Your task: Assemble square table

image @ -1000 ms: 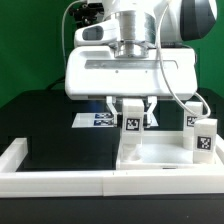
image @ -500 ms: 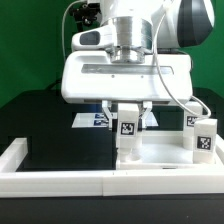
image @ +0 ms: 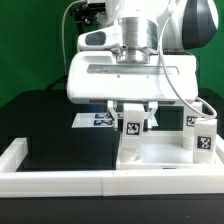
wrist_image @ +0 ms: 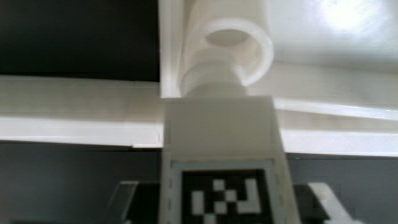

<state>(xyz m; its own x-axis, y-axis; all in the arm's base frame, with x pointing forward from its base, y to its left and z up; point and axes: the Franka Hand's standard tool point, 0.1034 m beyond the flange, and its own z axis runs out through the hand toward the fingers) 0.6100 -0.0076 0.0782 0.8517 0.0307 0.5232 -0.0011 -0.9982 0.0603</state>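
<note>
My gripper is shut on a white block leg with a black-and-white tag and holds it upright. The leg's lower end meets the white square table slab at its corner on the exterior view's left. In the wrist view the leg runs down to a round corner hole in the slab's raised rim. Its tag sits between my fingers. Whether the leg sits in the hole I cannot tell. Two more legs stand at the slab's right side.
The long white border wall runs along the front and up the exterior view's left. The marker board lies flat on the black table behind the slab. A cable hangs from the arm near the right-hand legs.
The arm and the held leg shifted slightly to the exterior view's left, then back to the right. The leg stays in my grip at the slab's corner.
</note>
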